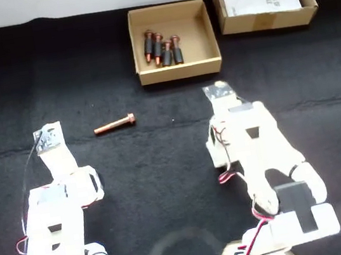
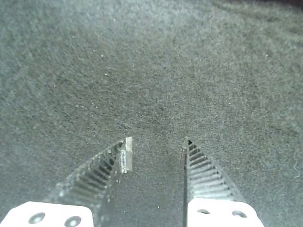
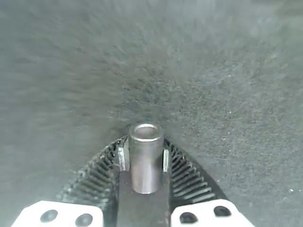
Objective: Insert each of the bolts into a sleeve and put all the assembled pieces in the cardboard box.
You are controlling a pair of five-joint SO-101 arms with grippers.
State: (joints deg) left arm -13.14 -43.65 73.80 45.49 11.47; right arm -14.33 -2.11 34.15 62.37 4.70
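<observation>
- Our right gripper [image 3: 144, 159] is pinching a short grey sleeve [image 3: 146, 139], its hollow end showing.
- Our left gripper [image 2: 155, 152] is hanging spread.
- We are seeing one copper bolt [image 1: 114, 124] lying left of centre, and four sleeved bolts [image 1: 162, 48] in the cardboard box [image 1: 178, 70], upper centre.

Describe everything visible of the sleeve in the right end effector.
The short grey metallic sleeve is a smooth hollow cylinder, its open round bore showing no bolt. It is clamped between the black ribbed fingers of the right end effector, jutting past their tips over the dark felt-like table.
</observation>
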